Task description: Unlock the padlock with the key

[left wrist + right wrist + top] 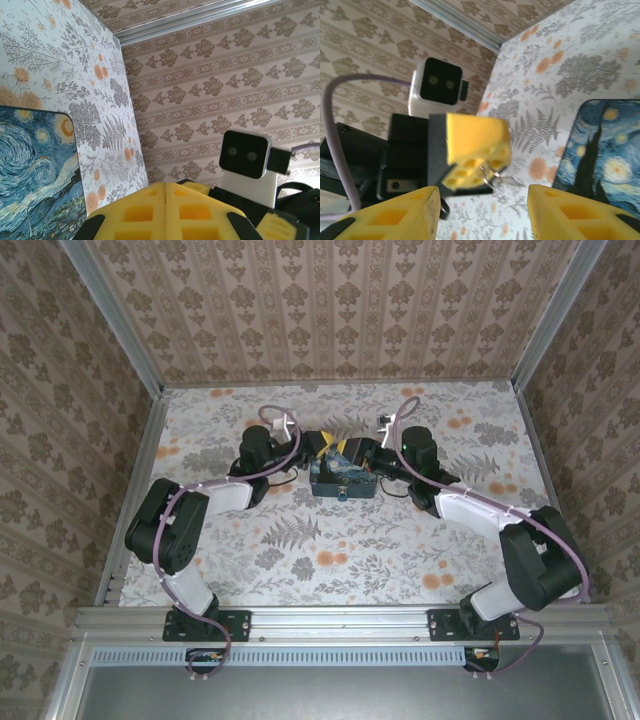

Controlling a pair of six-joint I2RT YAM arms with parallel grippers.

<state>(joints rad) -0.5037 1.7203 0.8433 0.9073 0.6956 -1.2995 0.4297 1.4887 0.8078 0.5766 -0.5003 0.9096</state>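
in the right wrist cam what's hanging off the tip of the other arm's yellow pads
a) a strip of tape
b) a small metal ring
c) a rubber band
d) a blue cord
b: a small metal ring hangs at the tip of the left gripper, whose yellow pads are shut, with what looks like the key blurred beside it.

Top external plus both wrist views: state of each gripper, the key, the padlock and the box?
Left gripper: shut, pinching the key.
Right gripper: open, empty.
Small metal key on a ring: held at the left gripper's tips, off the surface.
Tiny dark teal padlock: at the box's near side; too small to tell if locked.
Blue-and-yellow Starry Night rectangular box: lid down, lying flat.
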